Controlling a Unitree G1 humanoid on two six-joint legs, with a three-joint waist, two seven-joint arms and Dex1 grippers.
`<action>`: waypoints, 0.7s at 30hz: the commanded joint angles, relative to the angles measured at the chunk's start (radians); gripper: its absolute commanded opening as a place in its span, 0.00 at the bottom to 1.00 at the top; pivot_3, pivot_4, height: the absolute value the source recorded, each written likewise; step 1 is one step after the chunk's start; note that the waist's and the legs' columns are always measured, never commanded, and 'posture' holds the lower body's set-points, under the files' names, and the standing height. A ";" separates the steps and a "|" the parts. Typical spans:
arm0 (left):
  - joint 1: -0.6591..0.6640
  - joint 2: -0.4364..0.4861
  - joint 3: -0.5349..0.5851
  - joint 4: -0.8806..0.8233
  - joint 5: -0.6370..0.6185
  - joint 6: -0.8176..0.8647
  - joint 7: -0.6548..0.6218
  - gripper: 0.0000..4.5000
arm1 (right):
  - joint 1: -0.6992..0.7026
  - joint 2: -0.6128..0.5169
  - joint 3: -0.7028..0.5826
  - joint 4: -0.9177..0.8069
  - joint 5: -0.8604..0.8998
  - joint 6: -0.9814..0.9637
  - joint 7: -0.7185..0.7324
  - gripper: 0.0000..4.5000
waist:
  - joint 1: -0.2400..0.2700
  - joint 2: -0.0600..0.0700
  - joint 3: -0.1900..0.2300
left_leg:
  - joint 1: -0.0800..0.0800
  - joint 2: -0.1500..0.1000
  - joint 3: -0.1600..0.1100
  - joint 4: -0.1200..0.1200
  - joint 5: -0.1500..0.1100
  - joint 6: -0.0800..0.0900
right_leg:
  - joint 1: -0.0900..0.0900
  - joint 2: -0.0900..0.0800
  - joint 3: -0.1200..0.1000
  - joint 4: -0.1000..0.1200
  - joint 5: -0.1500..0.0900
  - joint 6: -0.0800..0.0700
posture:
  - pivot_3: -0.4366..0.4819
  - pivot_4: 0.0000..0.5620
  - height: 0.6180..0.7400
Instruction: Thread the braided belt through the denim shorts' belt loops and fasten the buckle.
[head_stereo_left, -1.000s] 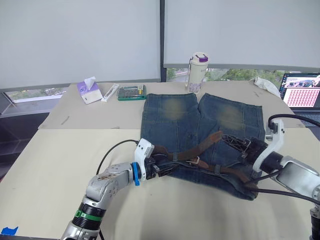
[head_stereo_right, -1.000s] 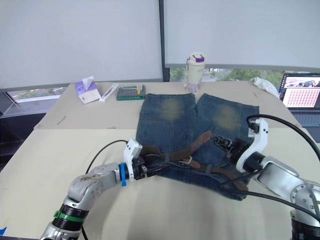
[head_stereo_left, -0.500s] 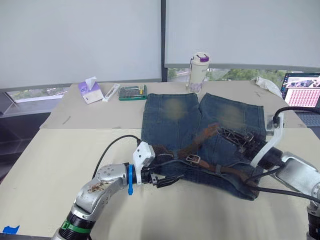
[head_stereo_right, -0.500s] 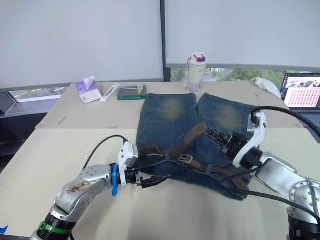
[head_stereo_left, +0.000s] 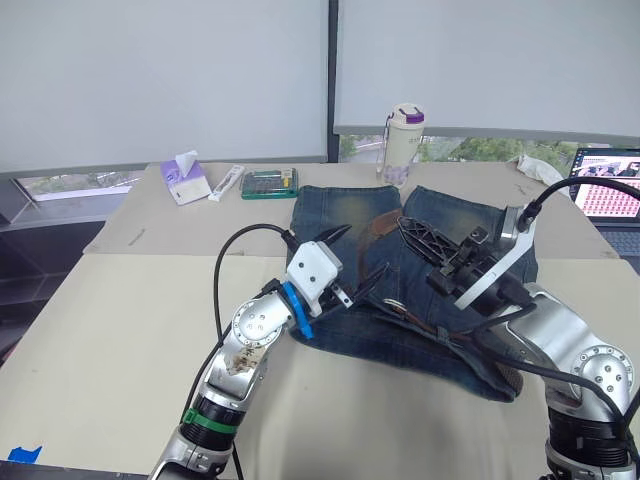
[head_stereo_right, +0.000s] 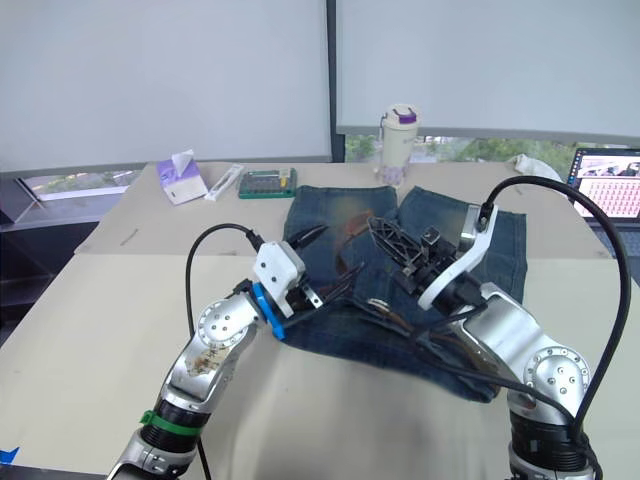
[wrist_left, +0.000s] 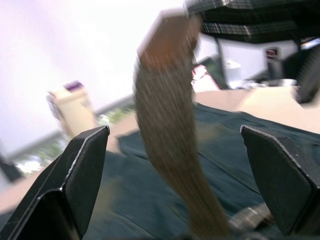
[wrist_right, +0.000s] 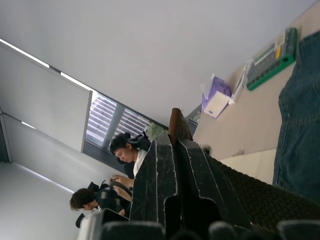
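Threading step underway: right gripper (head_stereo_left: 405, 226) is clamped on the tapered tip of the braided belt (head_stereo_left: 377, 229), lifted above the denim shorts (head_stereo_left: 340, 215) lying on the desk (head_stereo_left: 120, 310), while the left gripper (head_stereo_left: 345, 262) hangs spread wide, holding nothing, just left of the strap. Belt's long axis runs near-to-far, tip up at the far end, near end dropping to the buckle (head_stereo_left: 390, 304) at the waistband. Next likely needs the left gripper closed on the strap near the tip; which loops are done I can't tell.
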 joint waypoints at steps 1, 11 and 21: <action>-0.021 -0.026 -0.010 -0.009 0.022 -0.036 0.026 0.99 | -0.001 0.000 -0.002 -0.028 0.025 -0.033 -0.013 0.00 | -0.001 0.000 0.000 | 0.000 0.000 0.000 0.000 0.000 0.000 | 0.000 0.000 0.000 0.000 0.000 0.000 | 0.48 0.27 1.00; -0.010 -0.026 -0.001 0.000 0.021 -0.038 0.014 0.22 | 0.018 -0.006 0.003 -0.023 0.021 -0.047 -0.017 0.00 | -0.009 0.000 0.000 | 0.000 0.000 0.004 0.000 0.000 0.000 | 0.000 0.001 0.000 0.002 0.000 0.000 | 0.48 0.27 1.00; 0.036 -0.019 0.032 -0.033 -0.095 0.097 -0.034 0.00 | 0.059 -0.074 0.007 -0.066 -0.195 0.001 0.172 0.32 | -0.012 0.001 -0.001 | 0.001 0.000 0.004 0.000 0.000 0.000 | 0.000 0.001 0.000 0.004 0.000 0.000 | 0.48 0.27 1.00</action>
